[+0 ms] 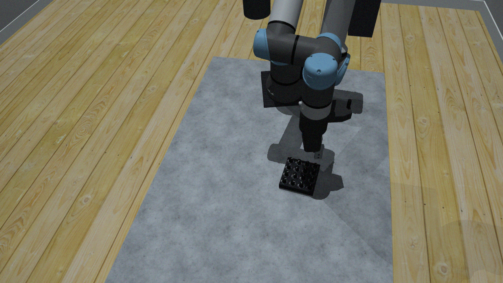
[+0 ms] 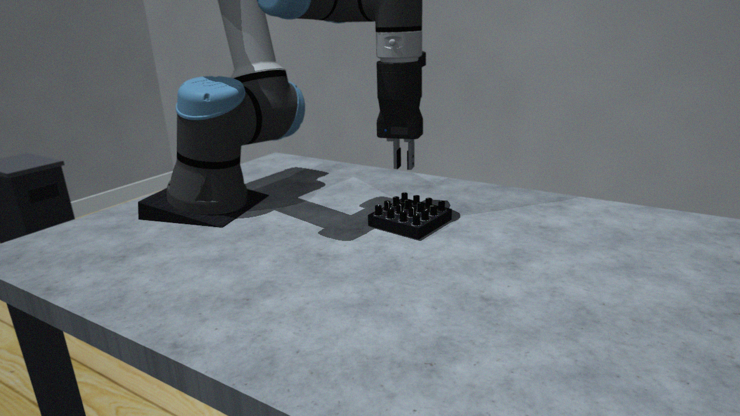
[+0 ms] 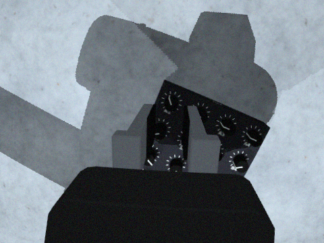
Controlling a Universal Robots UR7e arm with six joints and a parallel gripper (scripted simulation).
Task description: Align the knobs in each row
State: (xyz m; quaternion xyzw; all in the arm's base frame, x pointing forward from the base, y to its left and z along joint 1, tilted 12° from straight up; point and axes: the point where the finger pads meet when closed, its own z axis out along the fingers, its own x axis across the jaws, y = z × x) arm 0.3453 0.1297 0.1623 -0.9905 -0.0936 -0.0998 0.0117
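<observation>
The black knob box stands flat on the table, its knobs in four rows. In the wrist view it lies turned; a corner knob has its white line toward the upper left of the picture. Another knob at the right corner and one knob below it also show white lines. Printed names are too small to read. Several knobs are hidden behind the fingers and gripper body. My gripper is partly open and empty, pointing down, clearly above the knobs and touching none.
The grey table carries the box and the arm's base, which stands behind the box in the top view. The arm's shadow falls over part of the box and the table beside it.
</observation>
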